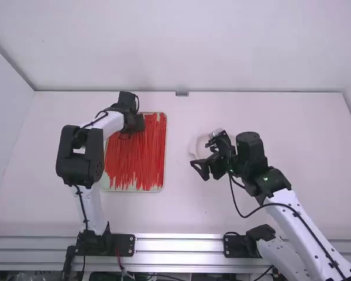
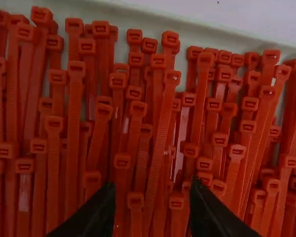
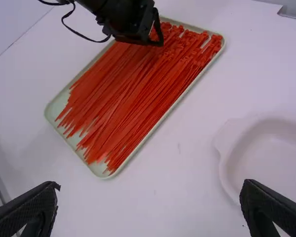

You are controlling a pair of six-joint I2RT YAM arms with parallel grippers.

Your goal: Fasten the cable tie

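- Two pincers, one tray, one dish. The ties lie in a heap past counting, scores at the least.
- Left: left pincer [image 2: 152,191] hangs with fingers apart over the head end of the red cable ties [image 1: 137,157]. They lie lengthwise in the pale tray [image 3: 53,105] on the desk [image 1: 292,129].
- Step in hand, by my read: singling out one tie. Your fingers straddle several heads. Narrow onto one riding on top, close just behind its head, and lift straight so the neighbours fall away.
- Middle: white dish [image 3: 266,148], near the tray's right side.
- Right: right pincer [image 3: 150,217] is spread wide with nothing in it, beside the dish. Have it ready to take the tail.
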